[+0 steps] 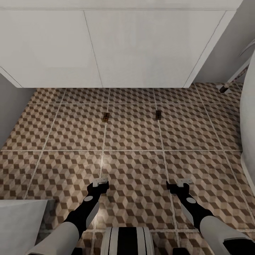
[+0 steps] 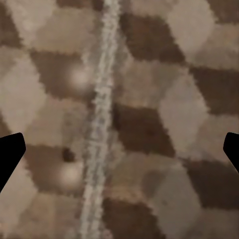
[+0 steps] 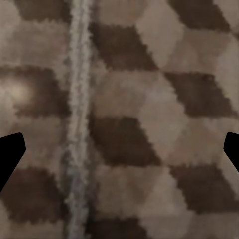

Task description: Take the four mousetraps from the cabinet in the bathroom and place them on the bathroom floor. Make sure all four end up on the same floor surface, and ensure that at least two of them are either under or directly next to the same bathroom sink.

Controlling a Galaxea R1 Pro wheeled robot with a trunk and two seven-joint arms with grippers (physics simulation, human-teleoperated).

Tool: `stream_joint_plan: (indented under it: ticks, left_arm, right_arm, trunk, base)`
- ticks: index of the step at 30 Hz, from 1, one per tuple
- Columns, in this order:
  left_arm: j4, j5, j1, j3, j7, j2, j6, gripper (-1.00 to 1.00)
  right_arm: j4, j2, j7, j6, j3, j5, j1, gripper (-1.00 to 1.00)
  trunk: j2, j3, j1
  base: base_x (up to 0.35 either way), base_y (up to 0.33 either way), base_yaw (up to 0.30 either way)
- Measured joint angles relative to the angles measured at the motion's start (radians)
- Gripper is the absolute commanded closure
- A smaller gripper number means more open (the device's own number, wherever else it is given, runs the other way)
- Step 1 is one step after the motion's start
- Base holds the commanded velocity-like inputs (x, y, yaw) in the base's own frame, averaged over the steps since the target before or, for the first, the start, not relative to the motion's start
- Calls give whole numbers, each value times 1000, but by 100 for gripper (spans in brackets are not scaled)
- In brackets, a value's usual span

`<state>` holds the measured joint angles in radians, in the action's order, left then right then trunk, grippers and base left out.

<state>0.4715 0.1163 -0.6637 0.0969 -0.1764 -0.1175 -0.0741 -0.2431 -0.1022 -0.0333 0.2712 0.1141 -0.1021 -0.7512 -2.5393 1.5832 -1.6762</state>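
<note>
Tan-brown and small, two mousetraps lie on the bathroom floor point(image 1: 134, 166) ahead of the robot: the left mousetrap point(image 1: 105, 117) on a grout line, the right mousetrap point(image 1: 158, 114) just beside another, both a short way in front of the white drawer unit point(image 1: 106, 46) that runs across the far side. Each lies with its long axis pointing roughly away from the robot, towards the unit. They are well apart from each other and both far from the arms. The left end effector point(image 1: 100, 183) hangs low over the tiles almost straight in line with the left mousetrap; the right end effector point(image 1: 184, 182) sits a little right of the line to the right mousetrap. Both wrist views look down on bare cube-patterned tile between dark fingertips set wide at the edges, so each end effector stands well open and holds nothing. A curved white tub edge point(image 1: 249, 117) rises at the right. Judging by this, two traps are placed and two remain to be fetched.
</note>
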Motion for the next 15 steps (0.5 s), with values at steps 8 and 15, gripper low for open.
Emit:
stream_joint_plan:
  ticks: [8,15]
  left_arm:
    - [0,0,0,-1,0,0,0,-100]
    - [0,1,0,-1,0,-1,0,-100]
  right_arm:
    - [0,0,0,1,0,0,0,-100]
    - [0,-1,0,1,0,-1,0,-100]
  trunk:
    - [0,0,0]
    - [0,0,0]
  base:
    - [0,0,0]
    - [0,0,0]
